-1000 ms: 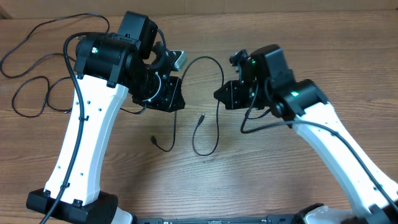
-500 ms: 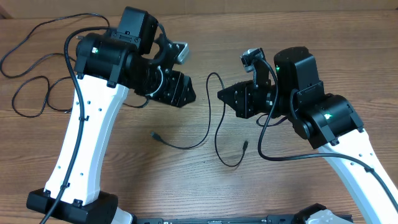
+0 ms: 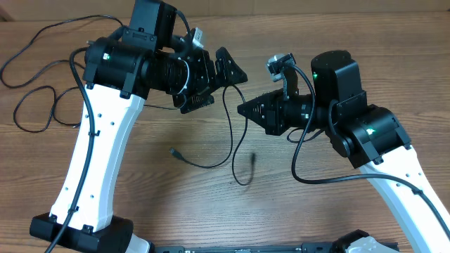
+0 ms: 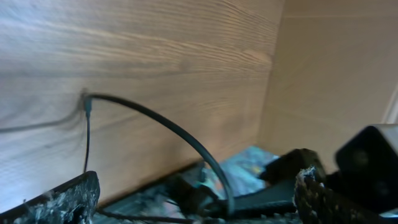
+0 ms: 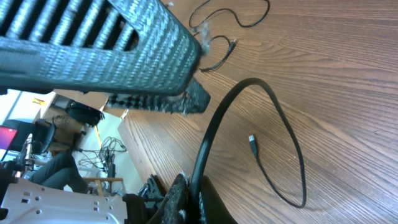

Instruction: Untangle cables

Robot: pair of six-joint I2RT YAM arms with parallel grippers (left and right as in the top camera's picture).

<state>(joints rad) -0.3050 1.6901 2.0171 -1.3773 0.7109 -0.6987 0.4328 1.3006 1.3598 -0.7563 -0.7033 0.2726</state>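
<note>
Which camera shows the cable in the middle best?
Overhead. It shows the cable whole, from the right fingers down through its loops to both ends. The right wrist view shows one loop and one end. The left wrist view shows just a blurry arc.

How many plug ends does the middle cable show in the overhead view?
2. One plug end lies on the table left of centre; the other, blurred, is right of it, on the same cable. None seems hidden.

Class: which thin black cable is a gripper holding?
The middle cable, pinched in the right gripper; the looped cables at far left lie untouched.
</note>
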